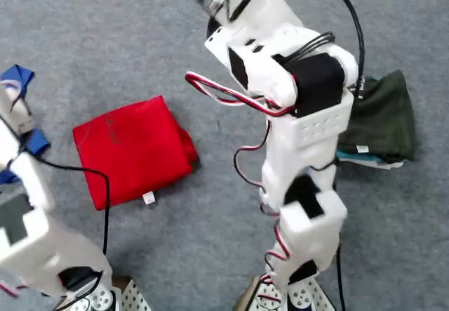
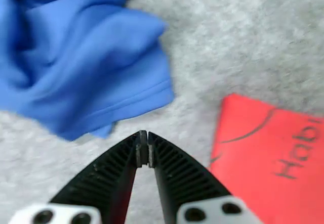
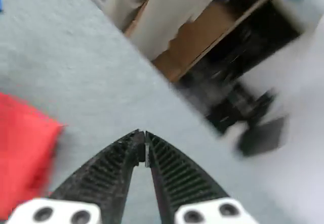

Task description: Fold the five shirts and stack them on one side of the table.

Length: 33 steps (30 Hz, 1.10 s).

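A folded red shirt [image 1: 133,149] lies left of the table's middle; it also shows in the left wrist view as the red shirt [image 2: 273,158] and in the right wrist view as the red shirt [image 3: 23,153]. A crumpled blue shirt [image 1: 17,107] sits at the left edge, seen close as the blue shirt [image 2: 76,57]. My left gripper [image 2: 143,153] is shut and empty, hovering between blue and red. My right gripper [image 3: 142,150] is shut and empty, raised high over the far side of the table. A dark green folded shirt [image 1: 382,118] tops a stack at the right.
Grey felt covers the table [image 1: 210,241]. The right arm [image 1: 295,114] stands tall mid-table, partly hiding the stack, with a teal layer [image 1: 358,158] showing beneath the green shirt. Beyond the far table edge are furniture and a person's legs [image 3: 167,11].
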Each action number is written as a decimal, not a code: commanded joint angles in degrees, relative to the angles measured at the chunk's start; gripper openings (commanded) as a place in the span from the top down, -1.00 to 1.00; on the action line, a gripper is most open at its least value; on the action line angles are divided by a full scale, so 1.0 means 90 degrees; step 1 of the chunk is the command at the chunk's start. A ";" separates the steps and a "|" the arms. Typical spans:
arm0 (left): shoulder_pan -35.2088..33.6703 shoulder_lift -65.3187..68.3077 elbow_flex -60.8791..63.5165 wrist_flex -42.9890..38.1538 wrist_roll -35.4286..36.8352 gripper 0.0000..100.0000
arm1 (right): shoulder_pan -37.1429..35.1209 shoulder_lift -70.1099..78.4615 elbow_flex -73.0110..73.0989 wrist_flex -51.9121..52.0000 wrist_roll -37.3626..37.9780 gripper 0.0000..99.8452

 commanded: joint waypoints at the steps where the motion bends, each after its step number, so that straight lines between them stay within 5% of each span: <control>1: -0.0625 -0.1079 0.1788 -0.1094 -0.0391 0.96 | -0.0405 -0.1324 0.2535 0.0098 -0.1739 0.98; 7: -0.1319 -0.1890 0.4464 -0.3087 -0.0733 0.96 | -0.1490 -0.2486 0.6745 -0.0430 -0.2882 0.98; 13: -0.1582 -0.1978 0.5343 -0.3878 -0.0723 0.96 | -0.1685 -0.2525 0.8679 -0.2178 -0.4874 0.80; 19: -0.1573 -0.1958 0.5314 -0.3897 -0.0723 0.96 | -0.1714 -0.2027 0.9343 -0.3487 -0.6339 0.33; 33: -0.1563 -0.1949 0.5314 -0.3907 -0.0723 0.96 | -0.2750 -0.0288 0.9314 -0.4698 -0.7902 0.30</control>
